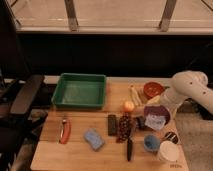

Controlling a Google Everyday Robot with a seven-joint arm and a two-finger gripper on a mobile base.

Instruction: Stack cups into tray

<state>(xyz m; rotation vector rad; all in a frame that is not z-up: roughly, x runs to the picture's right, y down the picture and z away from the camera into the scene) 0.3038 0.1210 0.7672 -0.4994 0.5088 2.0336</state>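
Cups crowd the near right corner of the worktop (75, 150), all three standing apart and none yet nested: the white cup (167, 151) nearest the edge, the blue cup (151, 143) just beside it at its 10 o'clock, and the dark cup (171, 136) just behind the white one. We place the gripper (161, 106) at the end of the white arm (187, 87), well above the far rim of the purple bowl (156, 116), with the red bowl (153, 89) at its 12 o'clock. Its jaws are spread wide, and we make out nothing between them. From the jaws the cups lie at about 6 o'clock, past the purple bowl, while the green tray (80, 91) lies well apart at about 9 o'clock with its long axis running 9 to 3. We judge no cup has been picked yet. The cups are round, so wrist angle matters little; clearing the purple bowl matters more.
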